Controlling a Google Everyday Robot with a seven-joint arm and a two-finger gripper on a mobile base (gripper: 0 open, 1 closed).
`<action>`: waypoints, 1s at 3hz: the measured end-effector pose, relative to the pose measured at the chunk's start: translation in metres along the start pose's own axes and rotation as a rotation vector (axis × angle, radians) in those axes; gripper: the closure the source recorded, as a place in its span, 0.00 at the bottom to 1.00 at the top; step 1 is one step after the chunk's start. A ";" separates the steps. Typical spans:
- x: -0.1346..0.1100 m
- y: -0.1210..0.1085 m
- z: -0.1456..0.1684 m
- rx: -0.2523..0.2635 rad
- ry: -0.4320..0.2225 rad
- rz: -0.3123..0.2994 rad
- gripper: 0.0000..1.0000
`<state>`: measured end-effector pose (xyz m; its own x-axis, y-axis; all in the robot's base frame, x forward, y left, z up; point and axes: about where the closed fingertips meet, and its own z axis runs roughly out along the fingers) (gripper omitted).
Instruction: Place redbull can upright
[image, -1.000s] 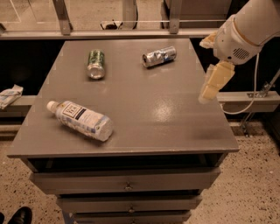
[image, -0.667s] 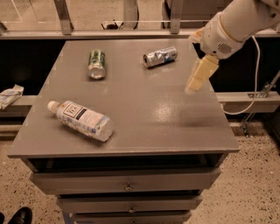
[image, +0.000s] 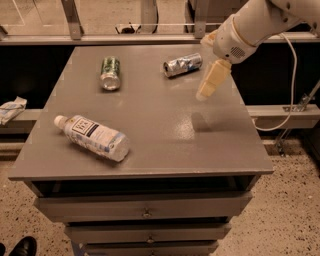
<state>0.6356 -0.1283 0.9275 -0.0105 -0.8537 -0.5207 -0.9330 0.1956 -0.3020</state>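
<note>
nearby, redbull can (image: 183, 65) lying on its side, just beside hovering pincer (image: 204, 92), grip unclear

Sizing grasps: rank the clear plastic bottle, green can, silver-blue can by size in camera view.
1. Clear plastic bottle, nearest, largest.
2. Green can and silver-blue redbull can look alike: tie.
Cream gripper hovers near redbull can.

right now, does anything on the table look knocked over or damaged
All three containers lie on their sides: the redbull can, at the rear, its sides crinkled; the green can, rear left; the plastic bottle, front left. The gripper hangs beside the redbull can, apart from it.
</note>
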 end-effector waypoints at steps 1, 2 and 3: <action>-0.004 -0.010 0.015 0.029 -0.053 -0.008 0.00; -0.010 -0.051 0.051 0.079 -0.126 -0.018 0.00; -0.016 -0.085 0.076 0.086 -0.165 -0.008 0.00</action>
<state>0.7425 -0.0944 0.9004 0.0623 -0.7662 -0.6396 -0.8984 0.2361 -0.3703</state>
